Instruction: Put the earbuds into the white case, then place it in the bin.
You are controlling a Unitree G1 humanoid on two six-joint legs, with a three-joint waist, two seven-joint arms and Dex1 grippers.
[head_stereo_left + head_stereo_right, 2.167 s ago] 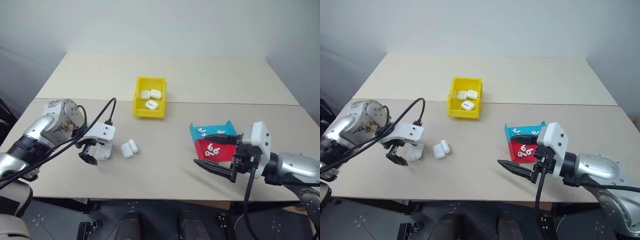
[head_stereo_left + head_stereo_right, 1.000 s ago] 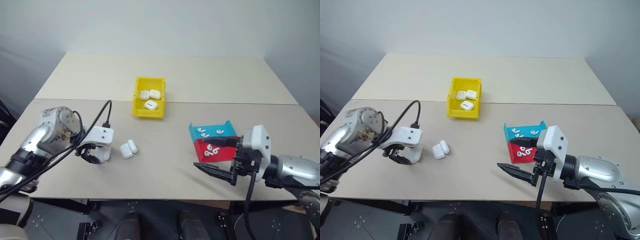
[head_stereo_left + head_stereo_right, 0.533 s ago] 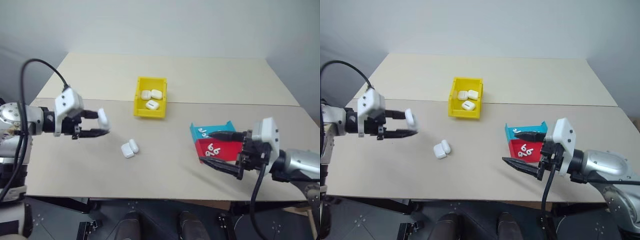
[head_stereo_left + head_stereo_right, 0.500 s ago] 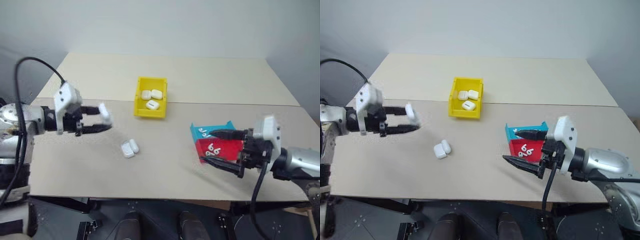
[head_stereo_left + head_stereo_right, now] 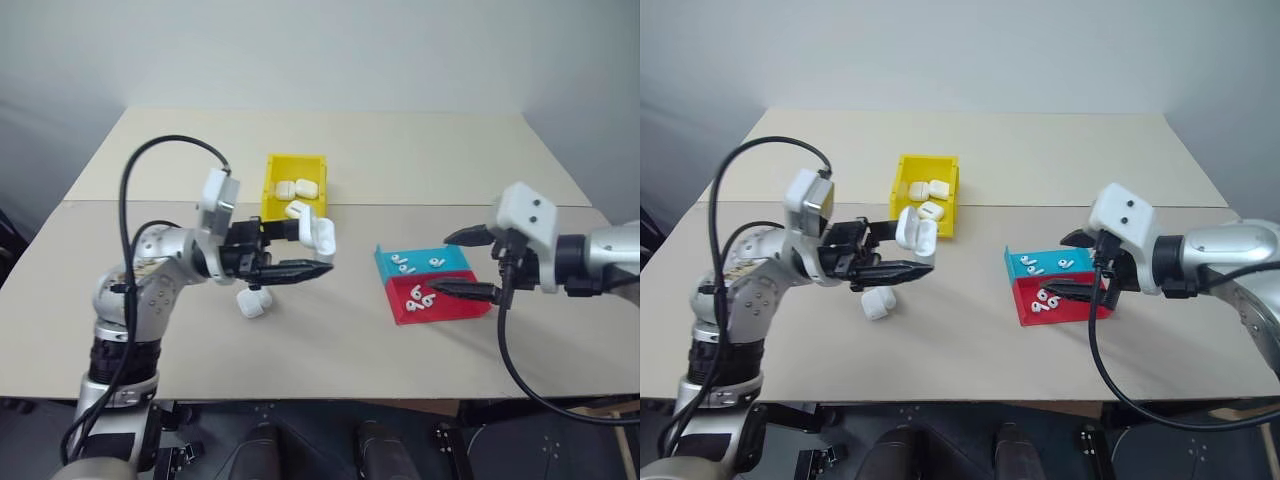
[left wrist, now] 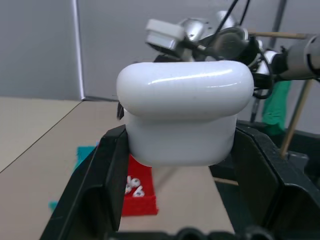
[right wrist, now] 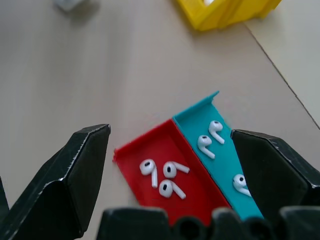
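Left fingers (image 5: 300, 250) clamp the white case (image 5: 320, 235) upright, lid uppermost, above the table (image 5: 330, 340); right fingers (image 5: 470, 262) spread empty.

Soft, even overhead light is filling the scene, and shadows on the counter (image 5: 330, 350) are lying faint. A glare streak is running across the white case (image 6: 182, 112) in the left wrist view. The background behind it is blurring out of focus.
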